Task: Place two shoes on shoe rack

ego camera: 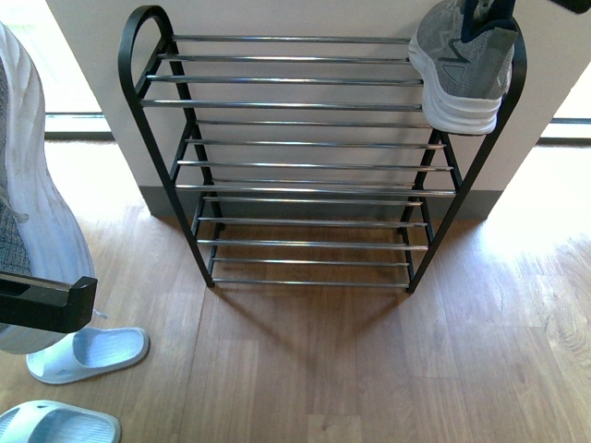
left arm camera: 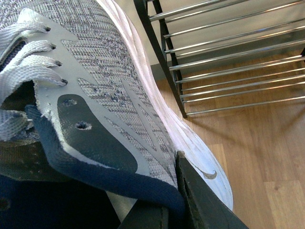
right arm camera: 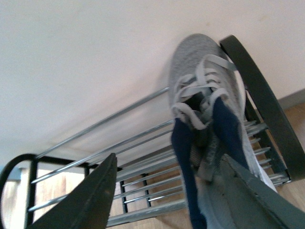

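Hanging at the far left of the front view, the first sneaker [ego camera: 28,185] is clamped in the left gripper [ego camera: 48,301], its thick white sole turned outward. The left wrist camera shows one dark finger [left arm camera: 202,202] pressed against the heel side just under the navy collar, with speckled grey knit, a smooth pale eyelet panel and flat white laces beyond it. Two pale rubbery slippers [ego camera: 88,353] lie on the wood-grain floor [ego camera: 369,369] below. At centre stands the shoe rack [ego camera: 305,166], its glossy black arched uprights carrying tiers of thin chrome rods, backed against a plain pale wall [ego camera: 305,18]. At its right end the second sneaker [ego camera: 466,65] sits tilted on the top tier, its grooved white heel overhanging the front rod, just beside the right arch. The right gripper [right arm camera: 167,162] is spread wide: one finger is well clear of this shoe and the other is close beside its navy collar, though I cannot tell whether they touch.
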`<action>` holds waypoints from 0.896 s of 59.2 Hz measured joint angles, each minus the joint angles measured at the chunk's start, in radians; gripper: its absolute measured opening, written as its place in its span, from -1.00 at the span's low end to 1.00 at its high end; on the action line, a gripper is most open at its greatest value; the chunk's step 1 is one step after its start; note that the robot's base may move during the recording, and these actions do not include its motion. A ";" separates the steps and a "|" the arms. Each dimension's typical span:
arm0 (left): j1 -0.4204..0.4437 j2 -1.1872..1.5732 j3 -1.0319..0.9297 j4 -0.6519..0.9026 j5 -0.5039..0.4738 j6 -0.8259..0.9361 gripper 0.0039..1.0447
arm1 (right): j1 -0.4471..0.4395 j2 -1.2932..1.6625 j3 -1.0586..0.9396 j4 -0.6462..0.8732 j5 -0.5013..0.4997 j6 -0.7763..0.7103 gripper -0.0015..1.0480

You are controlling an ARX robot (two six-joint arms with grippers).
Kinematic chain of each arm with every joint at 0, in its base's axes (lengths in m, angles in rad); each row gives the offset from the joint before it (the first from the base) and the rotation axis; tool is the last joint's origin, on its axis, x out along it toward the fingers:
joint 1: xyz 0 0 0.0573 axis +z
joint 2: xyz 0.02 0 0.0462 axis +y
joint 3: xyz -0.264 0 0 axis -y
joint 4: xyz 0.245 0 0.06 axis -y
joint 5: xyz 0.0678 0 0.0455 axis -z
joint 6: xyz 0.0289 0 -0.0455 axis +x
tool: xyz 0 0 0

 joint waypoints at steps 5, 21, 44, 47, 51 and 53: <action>0.000 0.000 0.000 0.000 0.000 0.000 -0.97 | 0.000 -0.087 -0.066 0.024 -0.050 -0.034 0.48; 0.000 0.000 0.000 0.000 0.000 0.000 -0.97 | -0.093 -0.580 -0.515 0.150 -0.312 -0.202 0.82; 0.000 0.000 0.000 0.000 0.000 0.000 -0.97 | -0.335 -1.008 -0.894 0.201 -0.491 -0.333 0.82; 0.000 0.000 0.000 0.000 0.000 0.000 -0.97 | -0.342 -1.011 -0.896 0.204 -0.491 -0.333 0.82; 0.000 0.000 0.000 0.000 0.000 0.000 -0.97 | -0.342 -1.010 -0.899 0.204 -0.493 -0.333 0.82; 0.000 0.000 0.000 0.000 0.001 0.000 -0.97 | -0.333 -1.011 -0.908 0.225 -0.454 -0.357 0.78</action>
